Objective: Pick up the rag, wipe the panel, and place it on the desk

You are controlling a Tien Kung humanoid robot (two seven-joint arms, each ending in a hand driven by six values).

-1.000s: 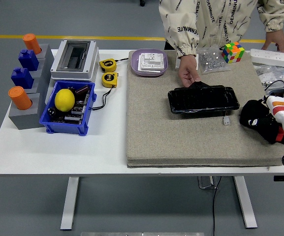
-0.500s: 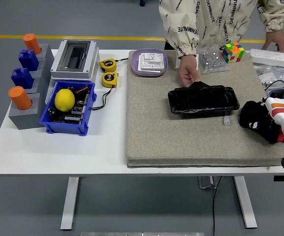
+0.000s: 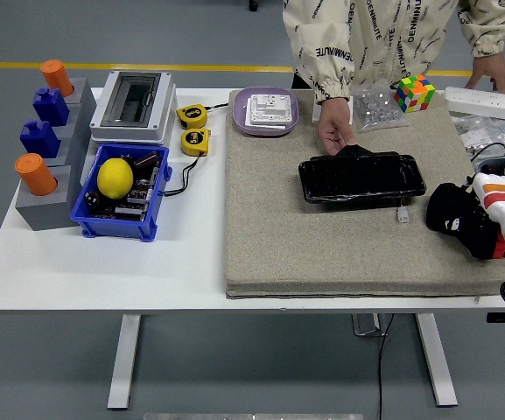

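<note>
Our right hand (image 3: 462,223), fingers curled around nothing we can see, rests right of the black panel (image 3: 361,178), which a person's hand (image 3: 333,133) steadies.

We see open grey mat (image 3: 322,245) before and left of the black panel (image 3: 362,178), offering free passage. A person's hand (image 3: 333,136) rests at the panel's far edge, blocking approach there. A small white connector (image 3: 403,214) lies just beside its near right corner. The right hand (image 3: 459,220) occupies the mat's right edge.
</note>
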